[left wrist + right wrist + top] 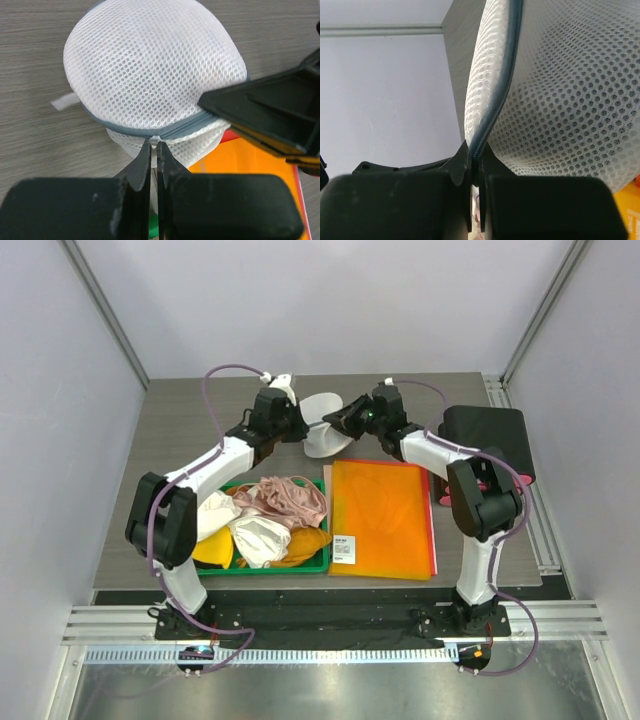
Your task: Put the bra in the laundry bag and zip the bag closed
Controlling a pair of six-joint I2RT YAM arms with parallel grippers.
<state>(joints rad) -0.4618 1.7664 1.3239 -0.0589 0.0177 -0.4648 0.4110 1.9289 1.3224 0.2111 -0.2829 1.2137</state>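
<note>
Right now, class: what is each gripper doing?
Left gripper: closed, pinching the laundry bag at its rim.
Right gripper: closed, pinching the same bag's rim.

White mesh laundry bag with grey zipper; orange folder, green tray.

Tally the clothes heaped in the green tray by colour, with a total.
Pink garment: 1
White garments: 2
Yellow garment: 1
Mustard-orange garment: 1
Total: 5 seen in the green tray; the heap is crumpled and may hide more.
</note>
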